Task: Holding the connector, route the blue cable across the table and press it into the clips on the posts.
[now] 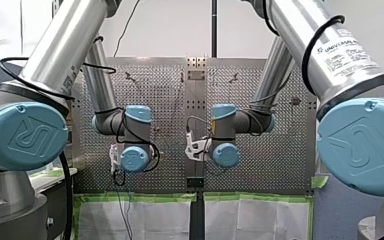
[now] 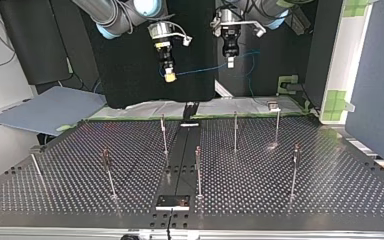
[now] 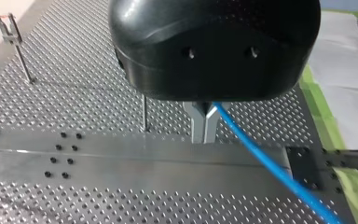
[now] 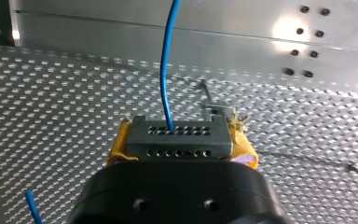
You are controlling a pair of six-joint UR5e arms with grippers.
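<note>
- Blue cable (image 2: 200, 70): it's up in the air past the table's far edge in the top view. It's strung almost level between the two grippers, then loops on past my left one and drops toward 6 o'clock behind the table. All of it hangs clear of the posts.
- Connector (image 4: 177, 137): a grey block with rows of little holes. The cable comes out of its face and runs off ahead of the gripper over the table.
- My right gripper (image 2: 169, 76): clamped on the connector, with a yellow pad (image 4: 117, 144) on either side of it. In the top view it sits at roughly 9 o'clock from my left gripper.
- My left gripper (image 3: 204, 135): the metal fingers are pinched together on the cable. From there the cable trails off sideways toward the green tape (image 3: 321, 116) at the table's edge.
- Posts (image 2: 235, 131): thin upright rods spread over the perforated table (image 2: 330, 190). In the top view they're around 6 o'clock from both grippers and well apart from them.
- Clip (image 3: 8, 25): one shows nicely on top of a post, off beside my left gripper.
</note>
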